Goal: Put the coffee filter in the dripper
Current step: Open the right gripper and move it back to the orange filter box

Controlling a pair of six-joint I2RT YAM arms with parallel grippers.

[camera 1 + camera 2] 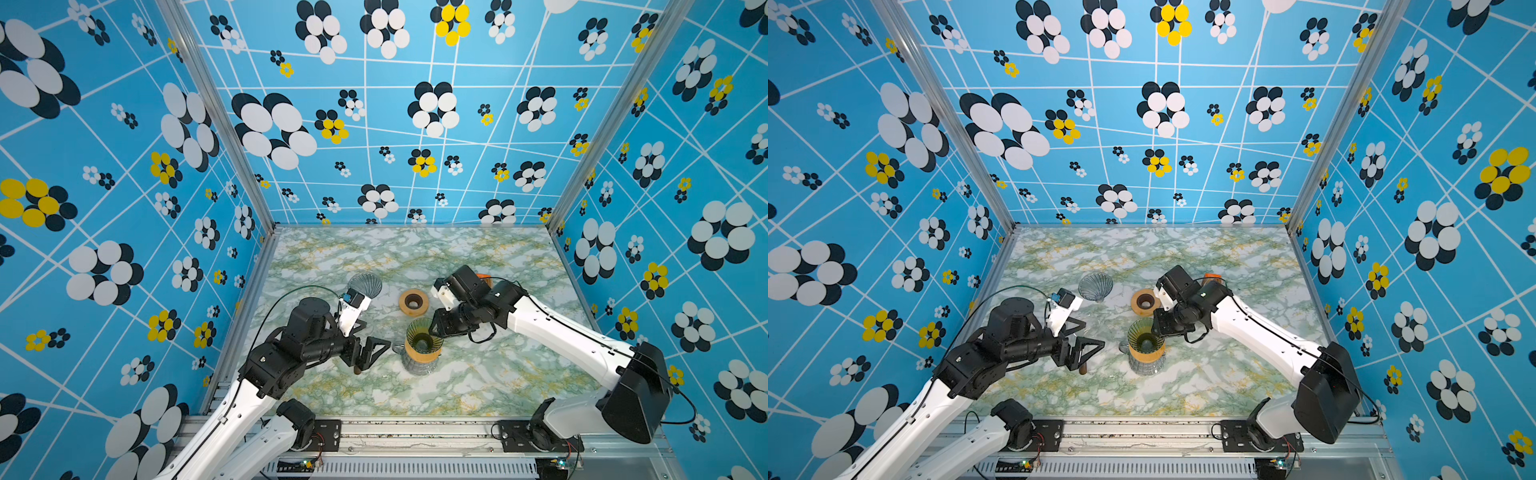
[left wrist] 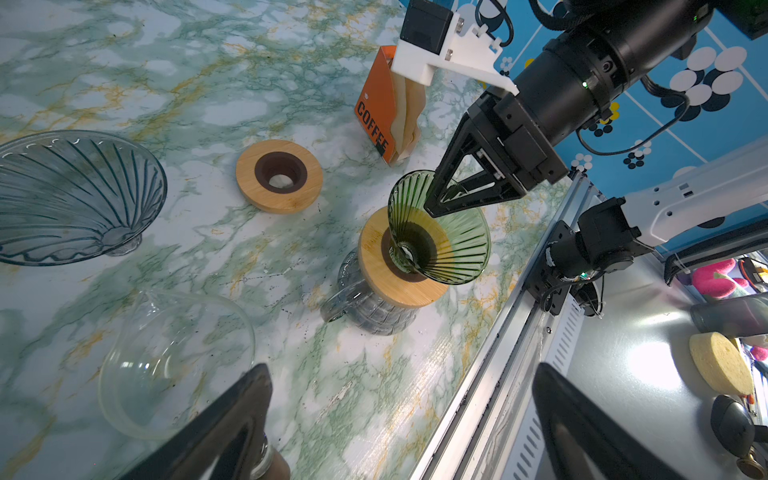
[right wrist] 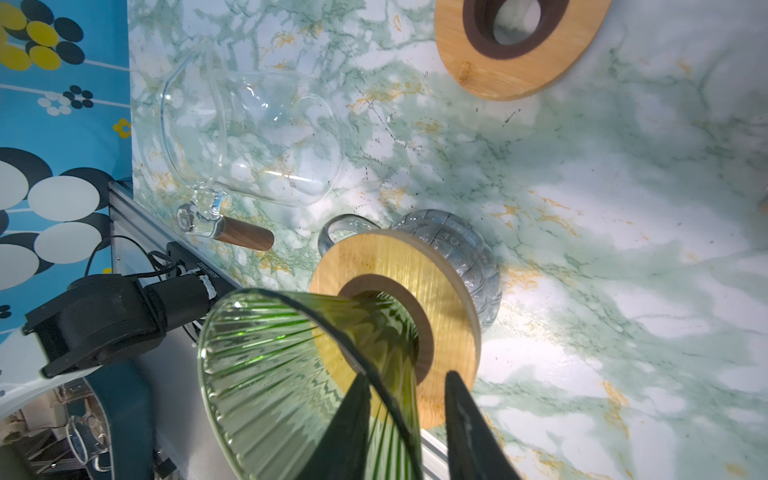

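Straddling green dripper point(image 3: 266, 374) rim, right jaws apart

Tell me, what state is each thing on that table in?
Green dripper: upright in a wooden ring on a glass jug, no filter inside.
Filter pack: standing, filters inside.
Spare ring: lying flat.
Grey dripper: standing upright.
Clear pot: empty.
Left gripper: open, empty.
Right gripper: open, astride the green dripper's rim.

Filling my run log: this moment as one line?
left gripper: open, empty | right gripper: open, straddling green dripper rim | dripper: no filter inside | filters: in orange pack
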